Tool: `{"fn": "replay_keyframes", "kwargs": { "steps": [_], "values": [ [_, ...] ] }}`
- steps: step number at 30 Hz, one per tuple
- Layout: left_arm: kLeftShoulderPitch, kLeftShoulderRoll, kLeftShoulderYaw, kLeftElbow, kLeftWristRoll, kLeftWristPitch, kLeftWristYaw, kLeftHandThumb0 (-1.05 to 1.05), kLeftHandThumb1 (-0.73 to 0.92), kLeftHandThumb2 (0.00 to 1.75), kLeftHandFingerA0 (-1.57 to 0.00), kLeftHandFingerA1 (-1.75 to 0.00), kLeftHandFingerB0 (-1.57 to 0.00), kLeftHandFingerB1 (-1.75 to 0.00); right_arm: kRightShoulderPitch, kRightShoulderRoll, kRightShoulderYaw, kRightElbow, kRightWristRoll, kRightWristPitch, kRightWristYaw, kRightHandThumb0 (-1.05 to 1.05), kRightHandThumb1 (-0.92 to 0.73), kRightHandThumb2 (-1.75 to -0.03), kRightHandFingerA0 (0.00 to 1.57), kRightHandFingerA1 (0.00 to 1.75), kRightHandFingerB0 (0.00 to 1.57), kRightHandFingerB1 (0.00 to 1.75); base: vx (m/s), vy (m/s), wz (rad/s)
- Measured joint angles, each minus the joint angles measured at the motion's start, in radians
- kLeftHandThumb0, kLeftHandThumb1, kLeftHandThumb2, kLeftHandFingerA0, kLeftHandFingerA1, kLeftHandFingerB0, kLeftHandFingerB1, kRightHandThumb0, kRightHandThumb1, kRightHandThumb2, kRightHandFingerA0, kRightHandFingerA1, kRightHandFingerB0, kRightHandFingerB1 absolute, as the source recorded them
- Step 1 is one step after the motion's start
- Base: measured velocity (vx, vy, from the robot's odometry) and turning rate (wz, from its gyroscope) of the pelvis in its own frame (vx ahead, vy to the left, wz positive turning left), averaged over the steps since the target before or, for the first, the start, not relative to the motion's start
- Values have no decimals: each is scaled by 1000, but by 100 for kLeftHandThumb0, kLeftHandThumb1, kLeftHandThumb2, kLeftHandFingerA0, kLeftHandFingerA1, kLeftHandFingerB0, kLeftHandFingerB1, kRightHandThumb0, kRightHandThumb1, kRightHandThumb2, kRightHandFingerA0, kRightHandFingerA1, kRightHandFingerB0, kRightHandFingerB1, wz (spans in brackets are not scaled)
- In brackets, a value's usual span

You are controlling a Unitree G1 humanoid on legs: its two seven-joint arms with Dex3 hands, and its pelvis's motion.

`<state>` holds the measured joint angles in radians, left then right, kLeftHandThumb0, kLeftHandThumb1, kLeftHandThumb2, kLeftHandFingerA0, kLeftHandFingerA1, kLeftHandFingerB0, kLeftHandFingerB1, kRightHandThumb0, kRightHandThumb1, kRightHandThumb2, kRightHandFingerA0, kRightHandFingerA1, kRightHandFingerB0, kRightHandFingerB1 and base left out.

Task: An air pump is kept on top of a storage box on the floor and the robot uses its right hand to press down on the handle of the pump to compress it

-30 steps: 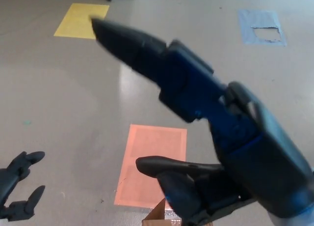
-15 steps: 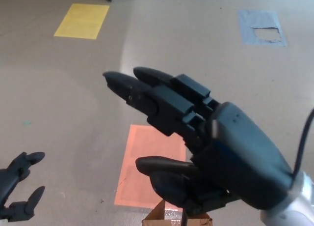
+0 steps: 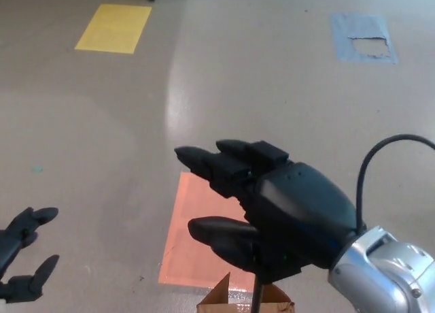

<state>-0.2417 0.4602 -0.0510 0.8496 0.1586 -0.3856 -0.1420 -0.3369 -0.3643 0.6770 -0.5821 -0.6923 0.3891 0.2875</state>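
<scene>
My right hand (image 3: 279, 214) fills the lower middle of the head view, palm down, with its two fingers stretched out to the left and the thumb spread apart below them. A thin black pump rod (image 3: 257, 298) comes out from under the palm and runs down to the picture's bottom edge. The pump's handle is hidden beneath the hand. Only the top corner of a brown cardboard box (image 3: 228, 301) shows at the bottom edge, right under the hand. My left hand (image 3: 24, 255) hangs at the bottom left, open and empty, far from the pump.
On the grey floor an orange taped rectangle (image 3: 197, 231) lies behind the box. A yellow rectangle (image 3: 114, 28) is at the far left, and a torn blue patch (image 3: 362, 37) at the far right. A black cable (image 3: 380, 156) loops above my silver right wrist (image 3: 384, 275).
My right hand has dropped down and away from the camera, its fingers sinking from the upper left to mid-picture. The wrist and cable have come into view. The left hand stays put.
</scene>
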Motion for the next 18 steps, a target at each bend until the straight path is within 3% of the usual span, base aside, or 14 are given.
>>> {"fn": "replay_keyframes", "kwargs": {
  "steps": [7,15,16,17,18],
  "values": [
    [-6,2,-1,9,0,-1,-7,-33,61,113,0,-48,0,-47,54,8,19,46,-56,7,45,-92,-78,-115,0,13,0,11,0,0,0],
    [-11,2,-1,14,0,-1,-10,-33,62,114,0,-48,0,-47,96,18,38,113,-108,11,85,-89,-64,-104,0,19,0,11,0,0,0],
    [-13,2,-1,14,0,-1,-10,-33,61,114,0,-47,0,-47,98,22,49,127,-118,15,93,-82,-56,-87,25,43,13,38,0,0,0],
    [-15,2,-1,14,0,-1,-11,-33,61,114,0,-47,0,-47,100,28,61,143,-131,20,103,-82,-56,-87,25,43,13,38,0,0,0],
    [-16,2,-1,14,0,-1,-11,-33,61,114,0,-47,0,-47,100,32,68,155,-138,23,109,-69,-50,-83,69,63,33,47,0,0,0]
  ]
}}
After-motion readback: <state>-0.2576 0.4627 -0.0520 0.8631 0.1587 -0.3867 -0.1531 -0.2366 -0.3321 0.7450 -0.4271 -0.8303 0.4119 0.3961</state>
